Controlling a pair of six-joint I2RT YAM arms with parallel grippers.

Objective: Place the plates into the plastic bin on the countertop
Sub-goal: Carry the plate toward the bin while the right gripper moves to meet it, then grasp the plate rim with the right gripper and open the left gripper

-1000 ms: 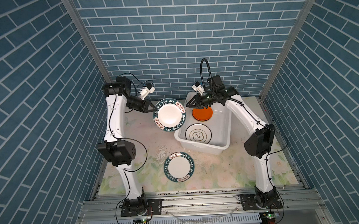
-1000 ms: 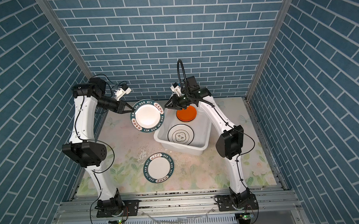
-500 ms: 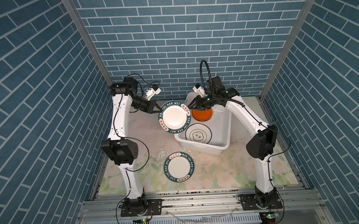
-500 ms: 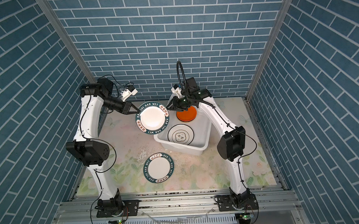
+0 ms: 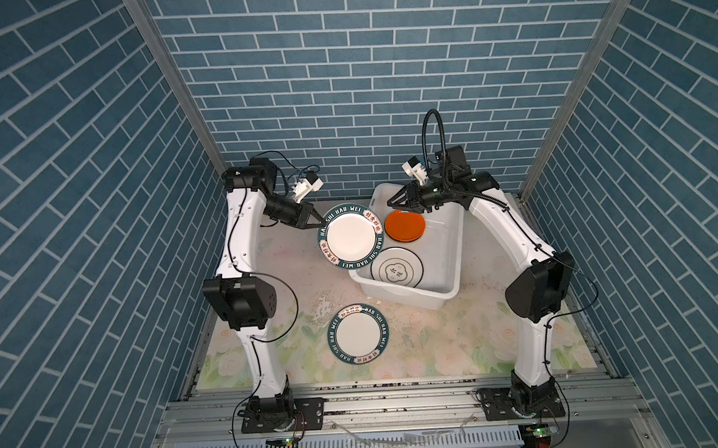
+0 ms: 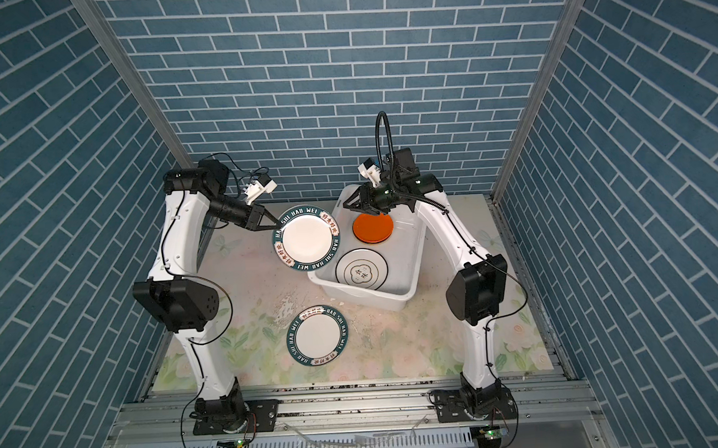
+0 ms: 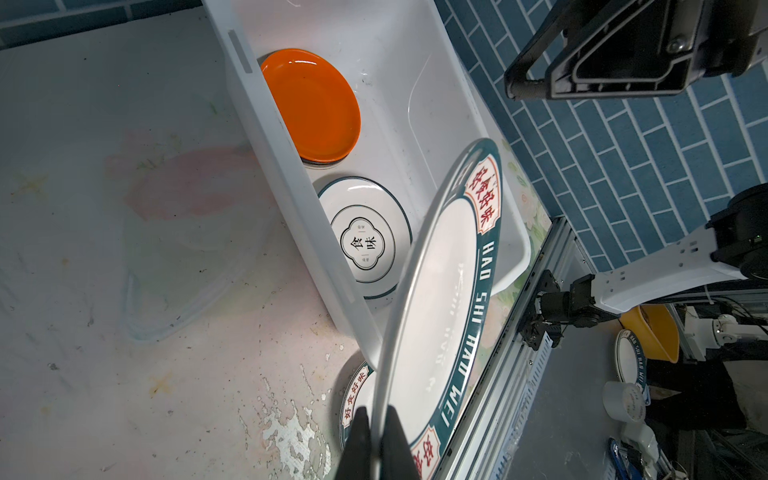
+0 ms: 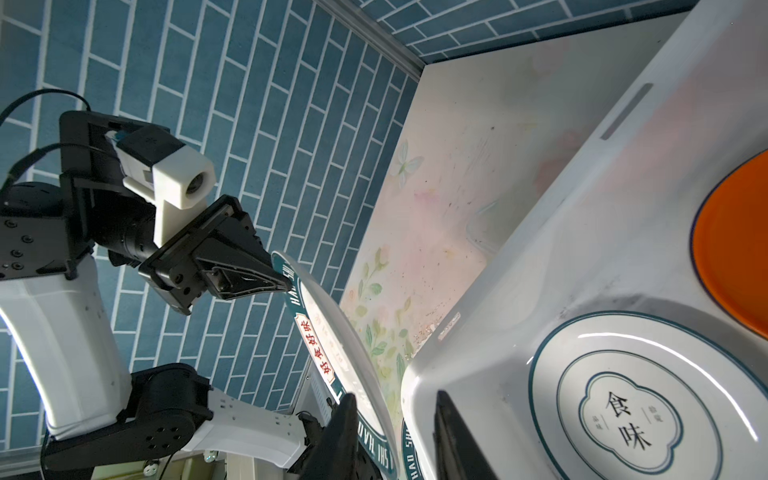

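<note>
Plates sit in three places. The left end effector (image 5: 317,223) is clamped on the rim of one green-rimmed lettered plate (image 5: 351,235), holding it tilted in the air, with its lower edge over the near-left wall of the plastic bin (image 5: 402,298). In the left wrist view the two fingers (image 7: 360,440) pinch that rim from both faces.

Inside the bin, the orange plate (image 5: 405,226) lies at the far end with a darker edge showing beneath it. The white black-rimmed plate (image 5: 396,269) lies flat at the near end. The right end effector (image 5: 394,204) hovers high above the far edge of the orange plate, its jaws apart and nothing between them.

The second green-rimmed lettered plate (image 5: 358,334) lies flat on the flowered tabletop (image 5: 437,342), in front of the bin and apart from it.
</note>
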